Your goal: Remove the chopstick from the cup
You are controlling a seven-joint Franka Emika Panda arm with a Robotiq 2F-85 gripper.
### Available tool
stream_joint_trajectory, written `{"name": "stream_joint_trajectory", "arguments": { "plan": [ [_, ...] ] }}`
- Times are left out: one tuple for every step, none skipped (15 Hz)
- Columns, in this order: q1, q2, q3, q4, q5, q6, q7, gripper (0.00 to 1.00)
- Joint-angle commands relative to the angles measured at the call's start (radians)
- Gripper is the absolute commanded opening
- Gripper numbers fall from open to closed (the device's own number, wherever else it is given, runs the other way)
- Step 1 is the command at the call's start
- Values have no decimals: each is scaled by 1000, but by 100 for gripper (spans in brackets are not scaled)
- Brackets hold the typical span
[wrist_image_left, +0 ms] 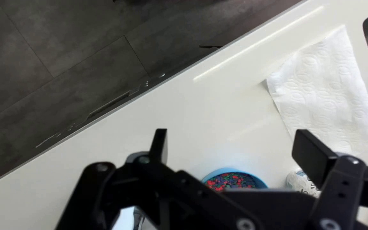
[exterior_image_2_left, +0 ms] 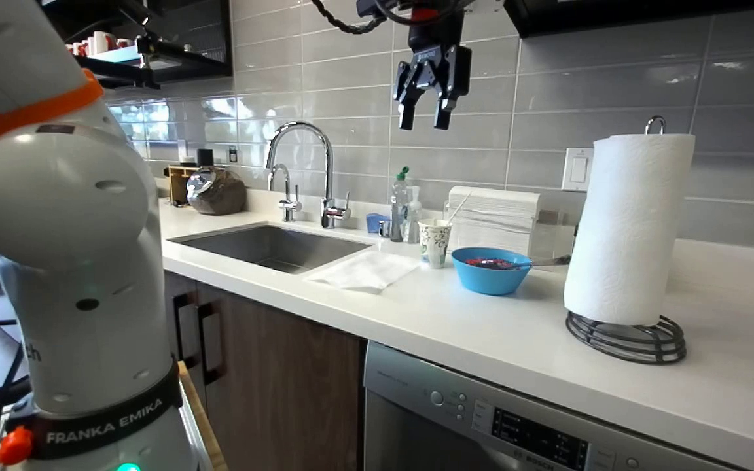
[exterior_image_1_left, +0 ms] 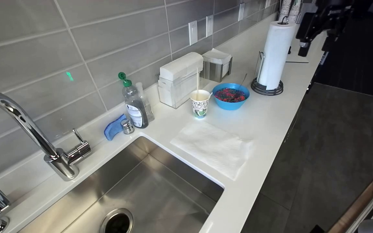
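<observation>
Hanging high above the counter (exterior_image_1_left: 264, 113), gripper (exterior_image_2_left: 425, 122) apart from chopstick (exterior_image_1_left: 197, 80) and cup (exterior_image_1_left: 200, 108)

Both exterior views show the chopstick rising from the cup, beside the bowl (exterior_image_1_left: 229, 105), nearer the counter's back edge than its front. The wrist view catches only part of the cup, beyond a finger (wrist_image_left: 313, 156), and sees the front edge from above. In an exterior view the arm (exterior_image_2_left: 76, 196) stands off that edge, wrist (exterior_image_2_left: 434, 38) pointing down. The gripper's fingers are spread wide in the air.

Two faucets (exterior_image_2_left: 329, 176), two bottles (exterior_image_1_left: 134, 105), one blue bowl (exterior_image_2_left: 489, 280).
</observation>
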State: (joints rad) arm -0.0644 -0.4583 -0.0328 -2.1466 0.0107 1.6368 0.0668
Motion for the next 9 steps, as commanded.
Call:
{"name": "stream_joint_trajectory", "arguments": {
  "plan": [
    [26, 121, 102, 90, 23, 41, 210, 100],
    [32, 152, 130, 115, 28, 41, 282, 100],
    [38, 179, 157, 130, 23, 80, 357, 100],
    [43, 202, 182, 145, 15, 101, 427, 100],
    [48, 228, 200, 162, 11, 129, 491, 100],
    [54, 247, 220, 168, -4, 161, 552, 100],
    [60, 264, 234, 172, -19, 216, 606, 100],
    [68, 282, 242, 174, -43, 275, 639, 100],
    [74, 304, 250, 182, -71, 316, 683, 100]
  ]
}}
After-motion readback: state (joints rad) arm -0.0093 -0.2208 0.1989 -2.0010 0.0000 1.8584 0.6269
